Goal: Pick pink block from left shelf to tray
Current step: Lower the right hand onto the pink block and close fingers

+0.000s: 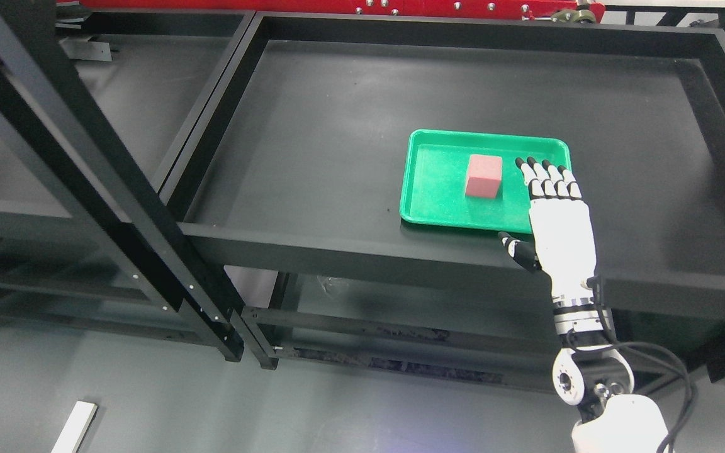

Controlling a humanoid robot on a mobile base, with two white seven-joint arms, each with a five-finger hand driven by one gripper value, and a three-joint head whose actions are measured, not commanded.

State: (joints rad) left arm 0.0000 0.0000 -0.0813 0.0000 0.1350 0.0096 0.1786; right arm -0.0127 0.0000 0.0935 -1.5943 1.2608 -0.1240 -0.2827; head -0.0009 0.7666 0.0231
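Note:
A pink block sits upright in the middle of a green tray on the right-hand black shelf. My right hand hovers over the tray's right edge, just right of the block and apart from it. Its fingers are stretched flat and the thumb sticks out to the left; it holds nothing. The right arm rises from the lower right. My left arm is out of view.
The right shelf has a raised black rim all round. A second black shelf lies to the left, behind a slanted black frame post. A white strip lies on the grey floor at lower left.

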